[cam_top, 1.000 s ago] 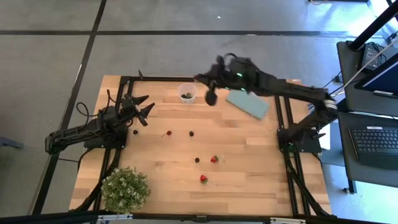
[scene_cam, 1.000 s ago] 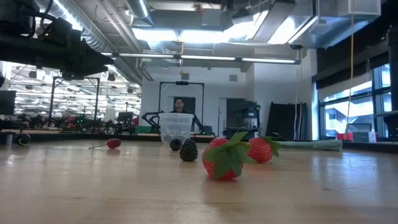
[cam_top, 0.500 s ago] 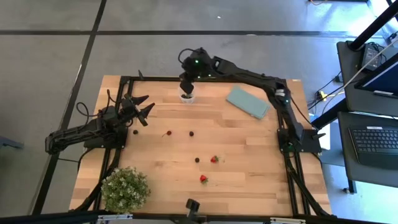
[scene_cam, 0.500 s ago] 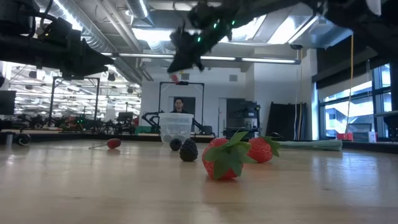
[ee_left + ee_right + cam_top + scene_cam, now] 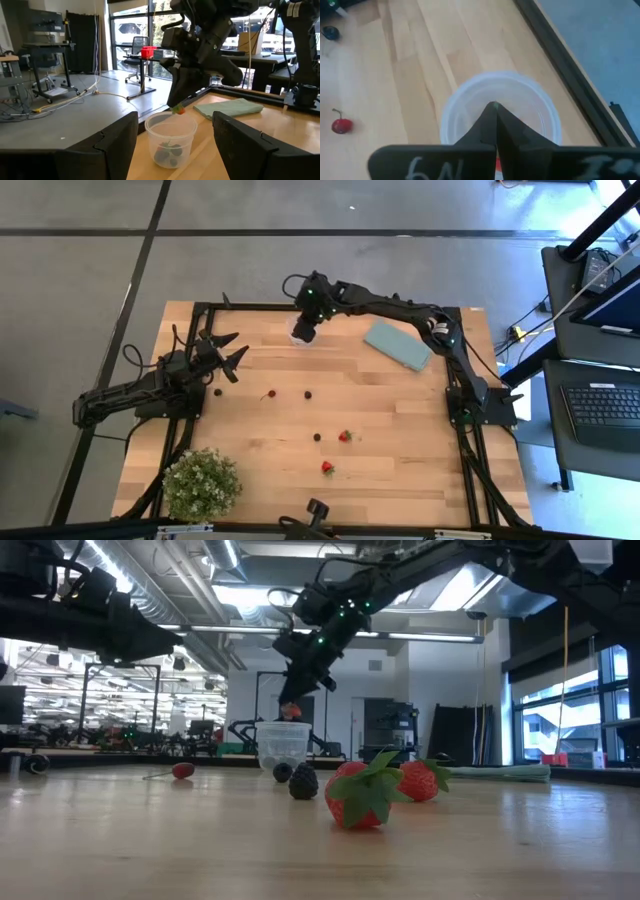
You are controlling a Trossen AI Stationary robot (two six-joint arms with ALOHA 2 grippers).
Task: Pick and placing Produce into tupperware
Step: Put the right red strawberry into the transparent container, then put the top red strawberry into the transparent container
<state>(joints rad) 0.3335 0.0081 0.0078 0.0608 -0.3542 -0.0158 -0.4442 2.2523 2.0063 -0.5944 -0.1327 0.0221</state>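
The clear round tupperware cup (image 5: pixel 302 330) stands near the table's far edge and holds a few pieces (image 5: pixel 167 152). My right gripper (image 5: pixel 290 705) hangs just above its open top (image 5: pixel 171 122), shut on a small red piece with a green bit (image 5: pixel 178 110). More produce lies loose on the wood: a cherry (image 5: pixel 270 394), dark berries (image 5: pixel 308 393) (image 5: pixel 317 437) (image 5: pixel 218 391) and two strawberries (image 5: pixel 344 436) (image 5: pixel 326 468). My left gripper (image 5: pixel 226 355) waits open at the table's left, pointed toward the cup. My right gripper pinches the small red piece (image 5: pixel 289 712) between its two fingertips (image 5: pixel 181 97), coming from above and pointing down. The piece is lifted clear and hangs right over the cup's mouth (image 5: pixel 500 87), about level with the rim.
A flat teal rectangular piece (image 5: pixel 397 345) lies to the right of the cup. A leafy potted plant (image 5: pixel 202 483) stands at the near left corner. A black frame (image 5: pixel 260 307) runs along the table's far edge, close behind the cup. Bare wood lies between the scattered produce.
My right gripper has swung from beside the teal piece toward the table's left until it stands over the cup, then come down toward the cup's mouth, staying shut on the red piece. The cup and the loose produce have stayed put.
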